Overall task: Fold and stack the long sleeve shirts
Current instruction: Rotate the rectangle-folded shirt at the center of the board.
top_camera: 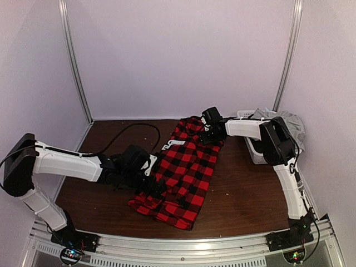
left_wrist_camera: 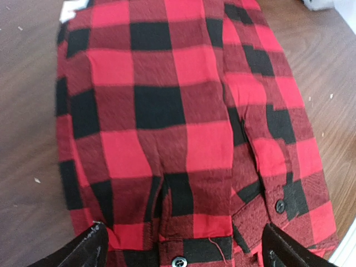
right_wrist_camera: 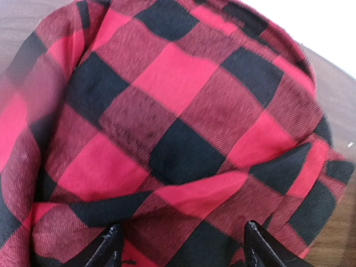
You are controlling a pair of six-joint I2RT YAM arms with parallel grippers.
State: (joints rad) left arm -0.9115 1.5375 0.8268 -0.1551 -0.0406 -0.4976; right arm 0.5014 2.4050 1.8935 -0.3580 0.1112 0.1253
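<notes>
A red-and-black checked long sleeve shirt (top_camera: 186,169) lies lengthwise on the brown table, folded into a narrow band with a white label (top_camera: 173,146) near its far end. My left gripper (top_camera: 157,186) hovers over the shirt's near left part, open. In the left wrist view the shirt (left_wrist_camera: 167,122) fills the frame, buttons show near the bottom, and the left gripper (left_wrist_camera: 186,250) has its fingertips (left_wrist_camera: 89,247) wide apart over the cloth. My right gripper (top_camera: 214,133) is at the shirt's far end, open. In the right wrist view the right gripper (right_wrist_camera: 183,250) straddles a rumpled hump of shirt (right_wrist_camera: 178,128).
A white mesh basket (top_camera: 253,149) stands at the back right with grey cloth (top_camera: 289,125) in it, just behind the right arm. A black cable (top_camera: 133,127) runs over the table at the back left. Bare brown table (top_camera: 245,194) lies right of the shirt.
</notes>
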